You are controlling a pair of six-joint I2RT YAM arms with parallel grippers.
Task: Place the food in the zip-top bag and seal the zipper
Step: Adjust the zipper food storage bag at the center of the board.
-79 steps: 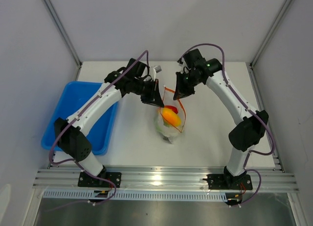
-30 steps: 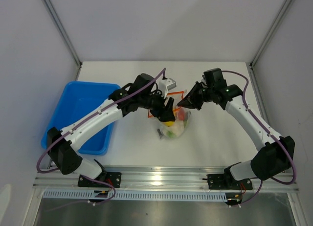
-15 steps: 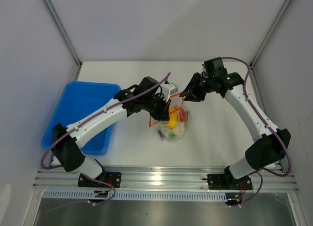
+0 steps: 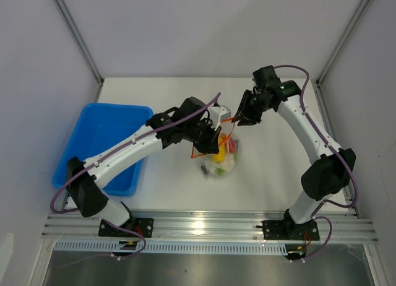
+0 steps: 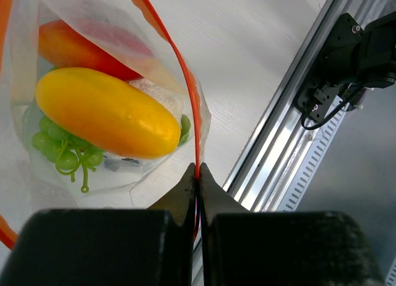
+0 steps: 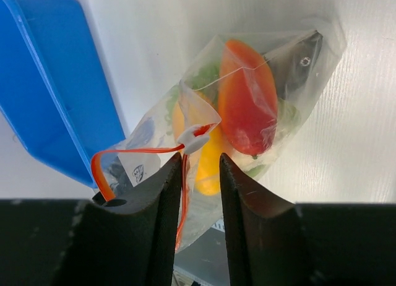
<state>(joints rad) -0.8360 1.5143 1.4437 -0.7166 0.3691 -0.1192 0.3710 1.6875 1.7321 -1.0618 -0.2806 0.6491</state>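
Clear bag point(image 4: 219, 165): stood on the white table point(image 4: 278, 174) near its middle, between the two arms, with its mouth up and its belly resting on the table.
Zipper point(image 5: 184, 82): the orange-red strip ran round the mouth in a loop, with the two sides well apart, so the bag was unsealed.
Slider point(image 6: 192, 137): a small white piece sat on the strip, just beyond the right fingertips.
Fruit point(image 5: 105, 116): yellow and oval, it lay inside the bag across the middle.
Red-orange piece point(image 6: 247, 106): inside the bag, touching the fruit.
Grapes point(image 5: 62, 155): a green bunch inside the bag, under the fruit.
Left gripper point(image 5: 198, 172): the jaws were pressed fully together and pinched the zipper at the near side of the mouth.
Right gripper point(image 6: 199, 161): the jaws stood partly apart at the far right corner of the mouth; a length of strip hung in the gap, close to one finger, and was not clamped.
Tray point(image 4: 93, 137): blue, left of the bag and well apart from it.
Rail point(image 5: 278, 131): metal, along the near table edge.
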